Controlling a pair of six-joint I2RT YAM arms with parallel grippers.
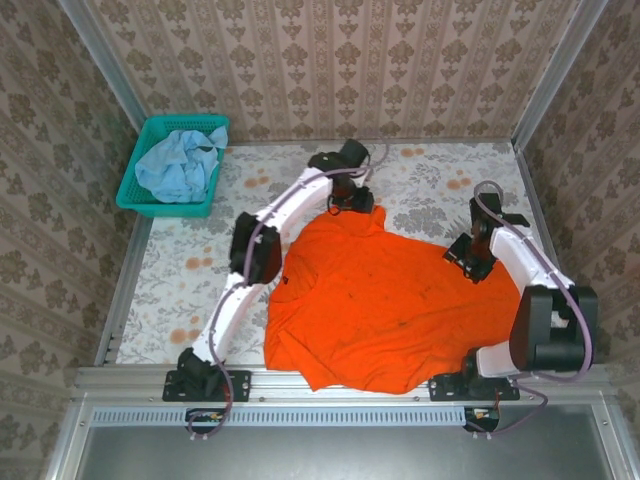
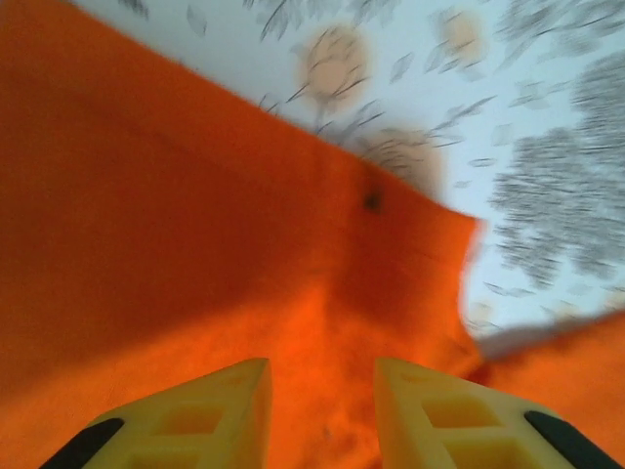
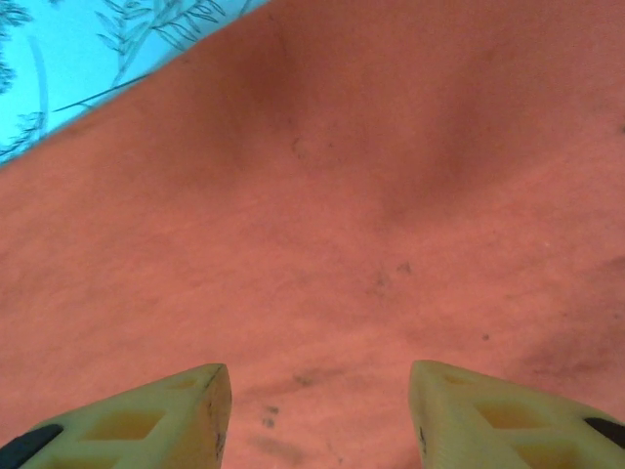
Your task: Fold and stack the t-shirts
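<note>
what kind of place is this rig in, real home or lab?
Probably a lab test cell dressed as a home: wallpapered panels in a metal frame, robot arms bolted to the table edge, an orange t-shirt spread out, a teal basket at the back.

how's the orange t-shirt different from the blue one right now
Place: the orange t-shirt lies on the table, while the blue t-shirt sits inside the teal basket at the far left corner.
Pose: the orange t-shirt is spread out mostly flat; the blue t-shirt is crumpled into a heap.
Colour: the orange t-shirt is bright, the blue t-shirt pale.
Shared: both are plain cloth, and neither is folded yet.
</note>
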